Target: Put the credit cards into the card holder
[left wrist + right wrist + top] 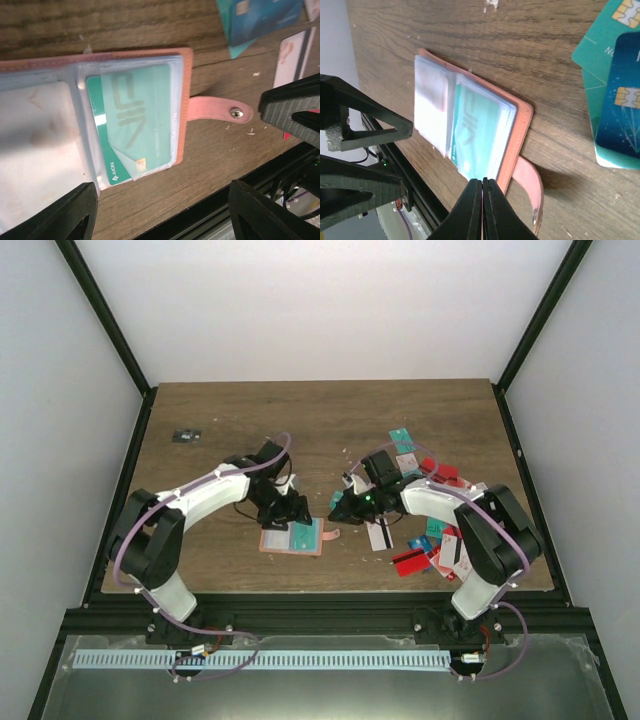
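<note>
The card holder (292, 538) lies open near the table's front edge, salmon-pink with clear pockets (186, 90). A teal card (140, 115) sits in its right pocket, one corner showing at the pocket's open end. Its tab (215, 107) lies flat to the right. My left gripper (283, 508) hovers over the holder, open and empty (165, 220). My right gripper (340, 508) is shut, with nothing visible between its fingers (483, 187), just right of the holder (517, 125) near the tab. Loose credit cards (412, 562) lie scattered at the right.
More cards lie at the right: teal (402, 440), red (445, 472), white with a black stripe (380, 535), blue on teal (625, 115). A tiny dark object (186, 435) sits far left. The table's front edge runs close below the holder.
</note>
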